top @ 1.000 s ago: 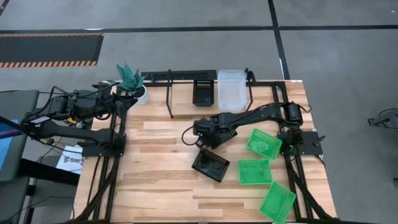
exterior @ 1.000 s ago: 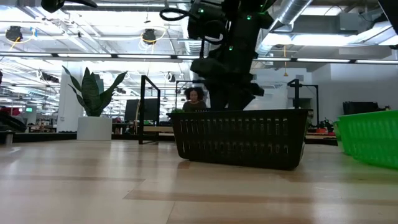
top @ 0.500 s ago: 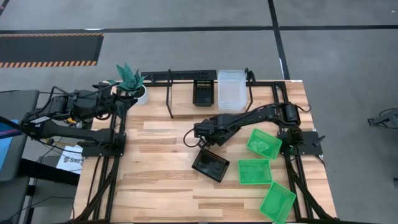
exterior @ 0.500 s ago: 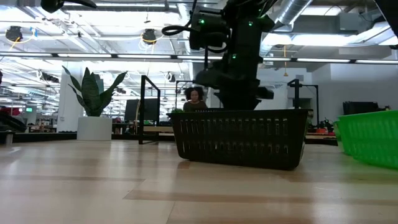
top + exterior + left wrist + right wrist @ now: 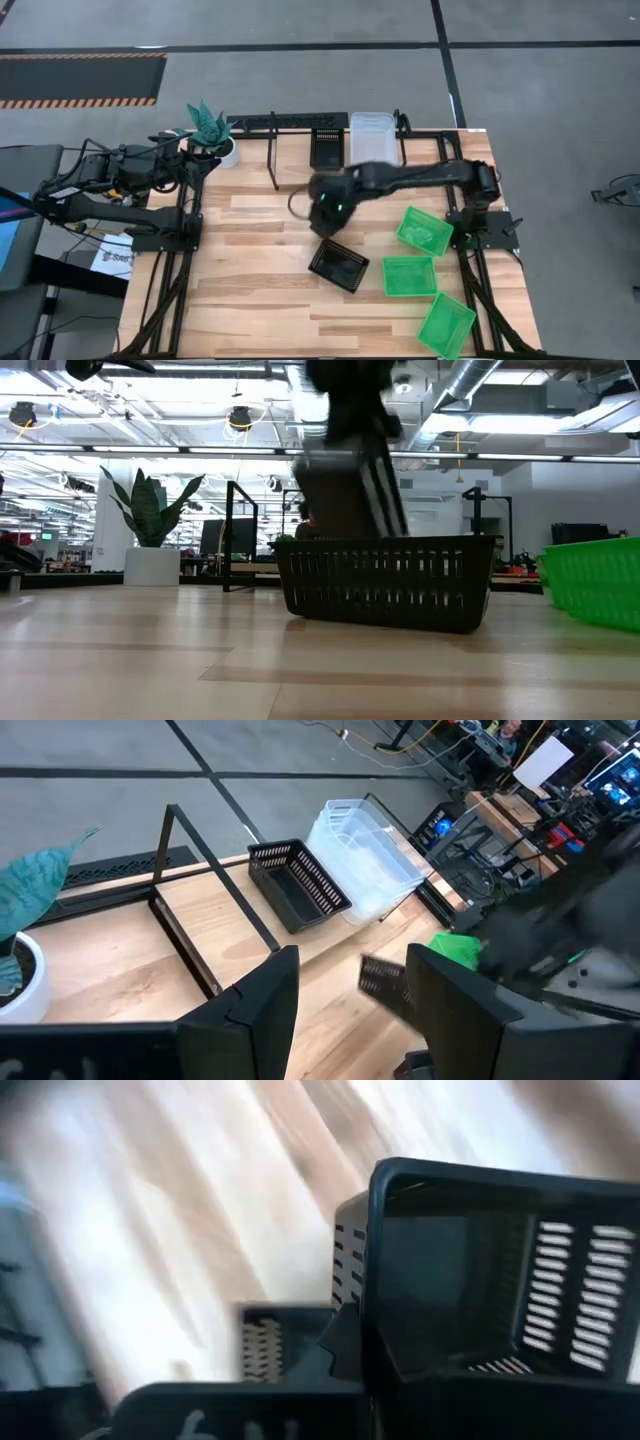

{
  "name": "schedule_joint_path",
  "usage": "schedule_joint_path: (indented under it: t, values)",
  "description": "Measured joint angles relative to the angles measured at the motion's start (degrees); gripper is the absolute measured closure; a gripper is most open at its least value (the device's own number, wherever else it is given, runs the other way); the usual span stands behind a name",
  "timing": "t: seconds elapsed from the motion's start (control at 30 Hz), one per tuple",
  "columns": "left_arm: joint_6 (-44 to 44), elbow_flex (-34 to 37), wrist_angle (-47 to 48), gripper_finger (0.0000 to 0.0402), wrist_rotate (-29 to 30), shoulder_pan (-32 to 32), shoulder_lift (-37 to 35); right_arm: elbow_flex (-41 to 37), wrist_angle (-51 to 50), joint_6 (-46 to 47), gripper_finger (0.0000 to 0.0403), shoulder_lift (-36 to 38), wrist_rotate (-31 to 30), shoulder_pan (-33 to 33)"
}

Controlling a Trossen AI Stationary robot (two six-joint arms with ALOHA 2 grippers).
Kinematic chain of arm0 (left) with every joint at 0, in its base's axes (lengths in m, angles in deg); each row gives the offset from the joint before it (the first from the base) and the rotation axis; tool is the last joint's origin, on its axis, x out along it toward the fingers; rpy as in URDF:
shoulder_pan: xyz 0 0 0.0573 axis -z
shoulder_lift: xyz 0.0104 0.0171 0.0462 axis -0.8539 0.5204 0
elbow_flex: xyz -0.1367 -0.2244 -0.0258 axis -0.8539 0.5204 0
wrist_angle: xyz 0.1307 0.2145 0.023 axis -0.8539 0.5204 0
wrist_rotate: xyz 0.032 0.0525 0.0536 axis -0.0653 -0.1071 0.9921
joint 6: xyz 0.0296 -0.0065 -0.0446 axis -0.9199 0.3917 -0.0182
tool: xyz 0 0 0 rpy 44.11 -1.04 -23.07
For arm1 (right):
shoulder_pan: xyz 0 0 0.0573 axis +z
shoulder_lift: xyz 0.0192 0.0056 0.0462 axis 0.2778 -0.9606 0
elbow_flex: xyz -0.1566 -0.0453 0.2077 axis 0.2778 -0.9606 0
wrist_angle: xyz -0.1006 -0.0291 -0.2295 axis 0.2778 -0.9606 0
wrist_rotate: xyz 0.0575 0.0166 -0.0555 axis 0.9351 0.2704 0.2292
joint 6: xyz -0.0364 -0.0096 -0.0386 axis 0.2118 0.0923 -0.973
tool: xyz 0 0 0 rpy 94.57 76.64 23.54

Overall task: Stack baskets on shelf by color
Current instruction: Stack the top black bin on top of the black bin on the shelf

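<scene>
The right arm reaches from its base at the table's 3 o'clock edge across to the middle, elbow high, and its image is smeared. The right gripper [image 5: 330,205] hangs just at 12 o'clock of a black mesh basket [image 5: 338,265] that sits on the table [image 5: 240,300]. In the right wrist view a black basket [image 5: 480,1280] fills the space right ahead of the claw, but I cannot tell whether the claw is clamped on it. The shelf [image 5: 285,121] stands along the 12 o'clock edge, carrying another black basket [image 5: 327,150] and, just at its 3 o'clock, the clear baskets [image 5: 372,145]. Three green baskets [image 5: 409,276] lie apart toward 4 o'clock. The left arm is folded at the 9 o'clock edge, its left gripper [image 5: 345,1010] partly open beside the potted plant [image 5: 208,130].
</scene>
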Motion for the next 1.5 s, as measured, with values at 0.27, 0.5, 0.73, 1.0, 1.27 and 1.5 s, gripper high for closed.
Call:
schedule_joint_path:
  t: [0.27, 0.5, 0.73, 1.0, 1.27, 1.5]
  values:
    - [0.0, 0.0, 0.0, 0.0228, 0.4, 0.0, 0.0, 14.3, 0.1, -16.5, 0.0399, 6.0, -4.5, -3.3]
    - [0.0, 0.0, 0.0, 0.0228, 2.0, 0.0, 0.0, 15.5, -2.3, -47.6, 0.0393, 4.6, -15.1, -9.0]
    - [2.0, 0.0, 1.4, 0.0228, 3.0, 0.0, 0.1, 15.2, -6.6, -55.8, 0.0393, -2.8, -15.0, -16.2]
    - [4.0, 0.0, 2.4, 0.0228, 5.1, 0.0, 0.1, 15.2, -5.6, -57.8, 0.0390, -11.1, -10.7, -20.6]
    - [4.1, 0.0, 2.4, 0.0228, 6.1, 0.0, 0.1, 15.2, -7.4, -57.9, 0.0385, -12.3, -10.5, -21.8]
    - [4.1, 0.0, 2.4, 0.0228, 7.2, 0.0, 0.1, 15.2, -9.2, -57.8, 0.0387, -12.3, -9.1, -21.6]
